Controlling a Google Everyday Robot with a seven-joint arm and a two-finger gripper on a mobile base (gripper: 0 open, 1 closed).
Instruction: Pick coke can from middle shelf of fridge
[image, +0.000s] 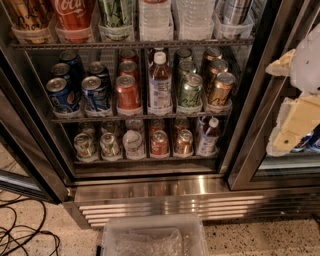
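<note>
Coke can (127, 93) is sitting at the front of its lane on the middle shelf (140, 118) of the fridge (150, 189), third lane from the left. It's standing upright in a clear tray, with more red cans queuing right behind it. Blue Pepsi cans (95, 94) are standing just beside it on the left, and a tall labelled bottle (160, 82) just beside it on the right. Lanes are tight, so clearance is looking like the main issue.

Step as I'm reading it: approach, no contact yet. To do it well, the hand (280, 102) should be swinging left until it's lining up square with the red lane, then going straight in over the front rail. It should be straddling the can body below the rim, not clipping the Pepsi or the bottle. The bottle is looking top-heavy, so a side knock is risking a tip. The taller red can (75, 17) on the top shelf is the wrong target.

Pose: the hand is hanging at the right edge of the view, in front of the right door frame. It's well apart from the can and roughly level with the middle shelf. Its fingers (295, 122) are sitting spread apart, gripping nothing.
</note>
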